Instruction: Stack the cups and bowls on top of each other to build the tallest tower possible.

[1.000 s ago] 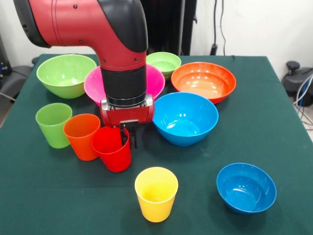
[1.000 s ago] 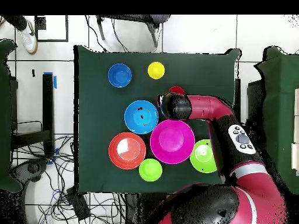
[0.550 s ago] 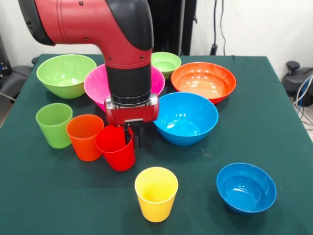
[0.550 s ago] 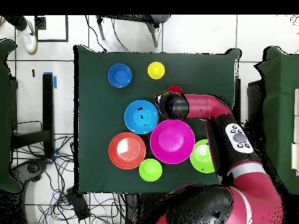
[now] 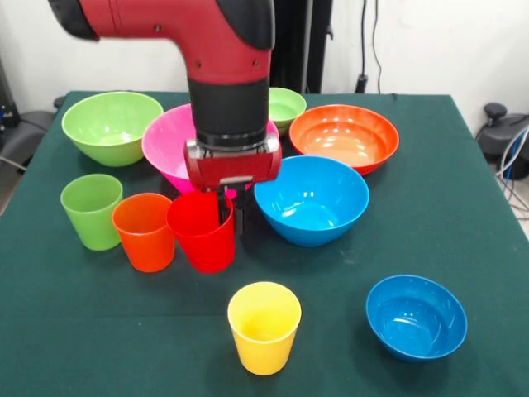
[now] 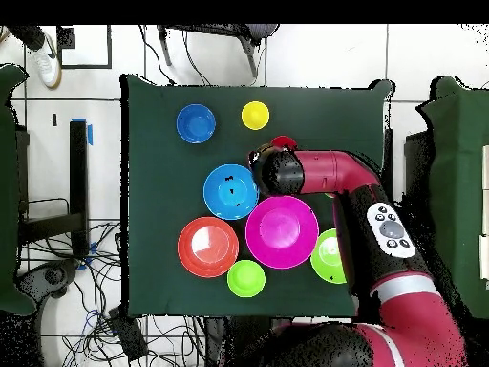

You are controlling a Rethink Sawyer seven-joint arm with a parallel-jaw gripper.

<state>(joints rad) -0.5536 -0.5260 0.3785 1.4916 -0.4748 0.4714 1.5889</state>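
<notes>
I see the jaws pinching the red cup's point(image 5: 202, 232) rim, one finger inside; the cup hangs upright, mouth up, between the orange cup point(image 5: 144, 231) and big blue bowl point(image 5: 312, 199).

A table point(image 5: 463, 207) with a dark green cloth carries six bowls — big green point(image 5: 111, 126), pink point(image 5: 169, 142), small green point(image 5: 285, 106), orange point(image 5: 343, 137), big blue point(image 5: 312, 199), small blue point(image 5: 416, 317) — and the green point(image 5: 90, 210), orange point(image 5: 144, 231) and yellow point(image 5: 264, 327) cups.
</notes>
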